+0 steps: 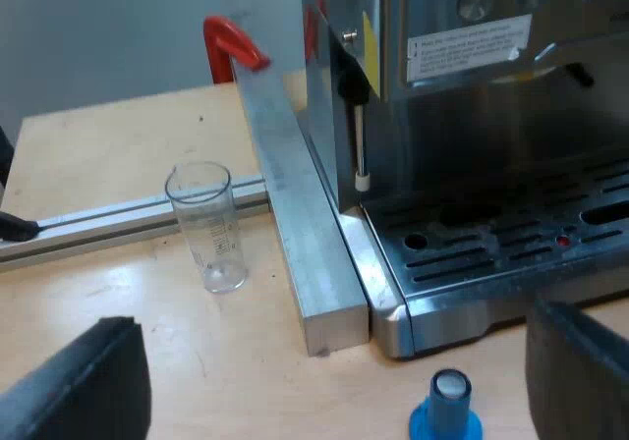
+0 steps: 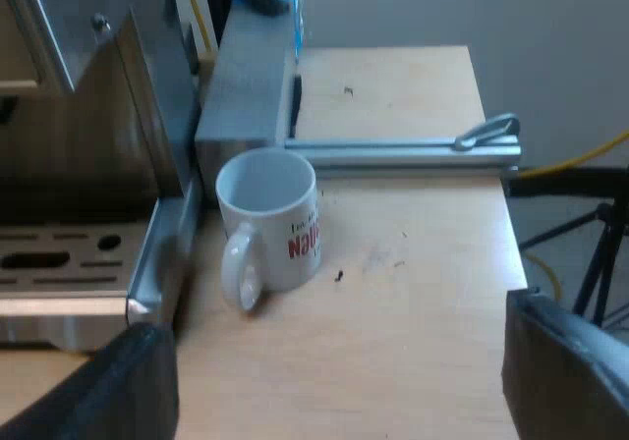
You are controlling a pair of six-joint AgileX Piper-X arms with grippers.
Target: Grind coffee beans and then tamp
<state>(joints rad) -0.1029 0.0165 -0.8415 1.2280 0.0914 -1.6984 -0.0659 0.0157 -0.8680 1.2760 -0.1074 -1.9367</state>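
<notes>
- My espresso machine [image 1: 472, 116] stands on the wooden table [image 1: 98, 155], with its slotted drip tray [image 1: 511, 253] towards my left wrist camera.
- A square aluminium bar [image 1: 295, 224] lies along the machine's side, right against its base. A red clamp [image 1: 231, 47] shows at the bar's far end.
- My left gripper [image 1: 329, 381] hangs over the table before the drip tray, fingers spread wide, holding nothing.
- My right gripper [image 2: 339, 386] hovers over the table near the white mug [image 2: 270, 226], also spread and empty.
- The mug stands upright just beside the machine's corner.
- The measuring glass [image 1: 208, 226] stands upright near the bar.
- The blue tamper [image 1: 447, 412] stands just before the tray's front edge, between my left fingers, untouched.
</notes>
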